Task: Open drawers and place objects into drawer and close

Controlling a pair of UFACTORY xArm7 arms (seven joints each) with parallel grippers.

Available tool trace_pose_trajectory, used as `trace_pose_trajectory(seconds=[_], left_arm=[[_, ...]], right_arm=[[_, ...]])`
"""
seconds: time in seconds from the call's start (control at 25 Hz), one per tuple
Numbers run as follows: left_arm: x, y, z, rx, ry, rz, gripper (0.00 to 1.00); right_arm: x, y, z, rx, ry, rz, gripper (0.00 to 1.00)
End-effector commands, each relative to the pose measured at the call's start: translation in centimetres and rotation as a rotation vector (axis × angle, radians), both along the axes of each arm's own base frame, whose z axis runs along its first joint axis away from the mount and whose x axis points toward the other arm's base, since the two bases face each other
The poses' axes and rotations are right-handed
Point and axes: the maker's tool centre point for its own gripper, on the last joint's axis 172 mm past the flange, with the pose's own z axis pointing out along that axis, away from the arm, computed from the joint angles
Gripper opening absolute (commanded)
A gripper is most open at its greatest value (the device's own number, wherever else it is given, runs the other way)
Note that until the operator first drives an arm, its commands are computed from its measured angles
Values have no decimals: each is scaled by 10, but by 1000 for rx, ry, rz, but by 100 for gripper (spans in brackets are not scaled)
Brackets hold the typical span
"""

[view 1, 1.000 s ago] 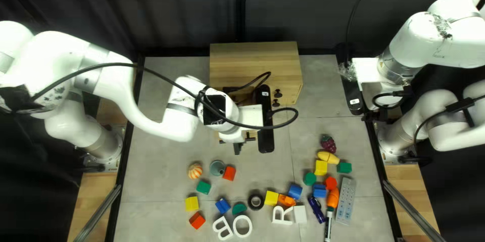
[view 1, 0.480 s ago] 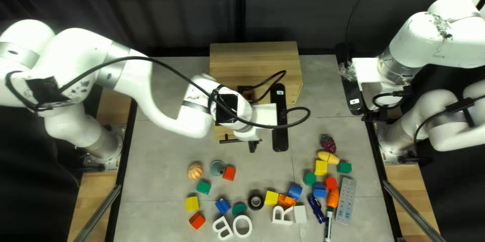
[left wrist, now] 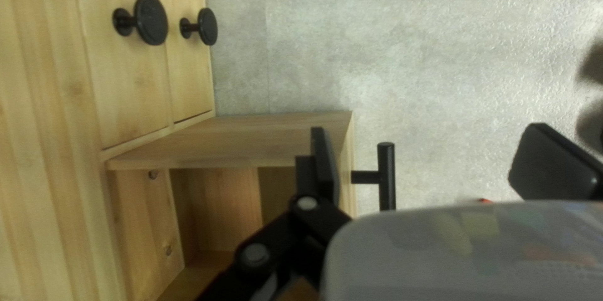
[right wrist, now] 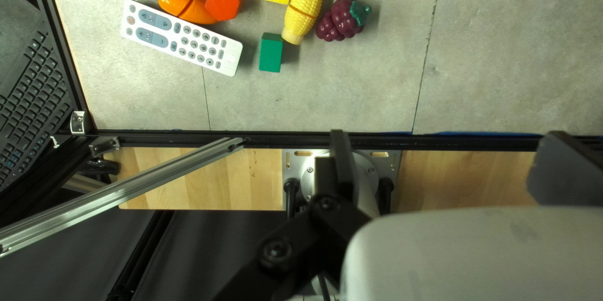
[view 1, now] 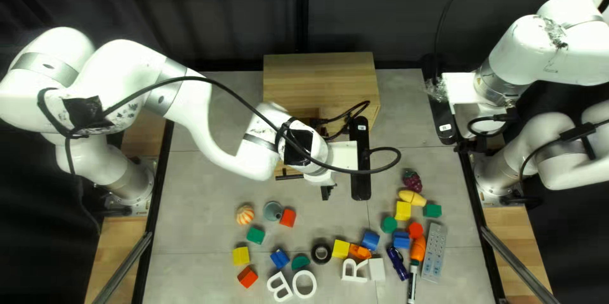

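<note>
We have our left hand held wide beside the open drawer, nothing gripped. Seen along that hand, the bar handle shows in the gap, closer to the finger on the drawer side, its long axis running across the line from finger to finger. Neither finger seems to touch it, though we cannot tell how far below the tips it sits.

In the top left view, the drawer stands out from the cabinet toward the table's near edge, and the hand is to the right of the handle and slightly nearer that edge. We judge the drawer ready for loading, so the next move probably goes to an object; the red block and the cup lie nearest the front, toward the near edge and to the left of the hand. That path would cross in front of the handle, so we should lift first or a finger may hook the bar and drag the drawer.

Our right hand is also spread and empty, out at the table's right side. It is nearer the corn and the grapes, while our left is plainly nearer the drawer.
</note>
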Motion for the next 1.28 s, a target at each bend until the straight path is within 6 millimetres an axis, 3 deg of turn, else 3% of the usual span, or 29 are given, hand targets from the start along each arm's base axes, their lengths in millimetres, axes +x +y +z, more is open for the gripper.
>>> trace_pose_trajectory(seconds=[0.04, 0.52, 0.8, 1.28], left_arm=[[1, -1, -2, 4, 10, -6, 100], [11, 15, -6, 12, 0, -32, 100], [3, 23, -12, 5, -10, -33, 100], [6, 22, -15, -8, -7, -34, 100]], right_arm=[[0, 0, 0, 0, 0, 0, 100], [0, 0, 0, 0, 0, 0, 100], [0, 0, 0, 0, 0, 0, 100], [0, 0, 0, 0, 0, 0, 100]])
